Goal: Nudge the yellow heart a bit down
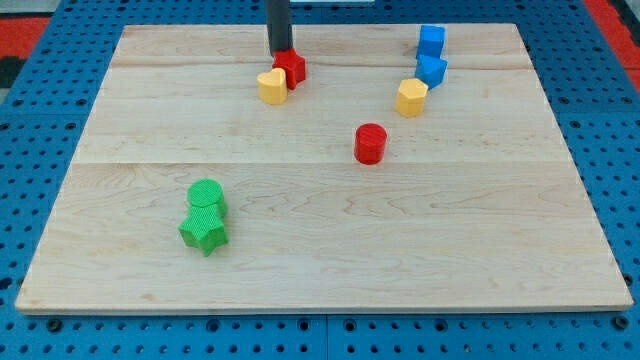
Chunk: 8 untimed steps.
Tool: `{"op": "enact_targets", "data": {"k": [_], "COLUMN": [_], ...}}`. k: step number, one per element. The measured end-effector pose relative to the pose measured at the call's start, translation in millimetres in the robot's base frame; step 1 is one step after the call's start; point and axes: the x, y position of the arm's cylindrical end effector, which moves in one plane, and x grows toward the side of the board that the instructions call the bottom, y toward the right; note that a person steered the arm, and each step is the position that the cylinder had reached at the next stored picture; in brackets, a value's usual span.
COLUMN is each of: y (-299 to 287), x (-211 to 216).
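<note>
The yellow heart sits near the top of the wooden board, a little left of centre, and I take it as my landmark. Touching it on its upper right is a red block, its shape hard to make out. My tip comes down just above that red block, at its upper edge, so the red block lies between the tip and the heart; whether the tip touches the block I cannot tell. The rod has no hand or jaws to open or close.

Well to the heart's right stands a yellow block, roughly hexagonal, with 2 blue blocks stacked up the board just above it. Below and right of the heart is a red cylinder. Far below and left of the heart, a green cylinder touches a green star.
</note>
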Motion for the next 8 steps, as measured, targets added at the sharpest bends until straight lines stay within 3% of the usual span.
{"op": "enact_targets", "data": {"k": [3,4,8], "y": [40.7,43.5,-6.9], "x": [51.0,46.7,50.3]}}
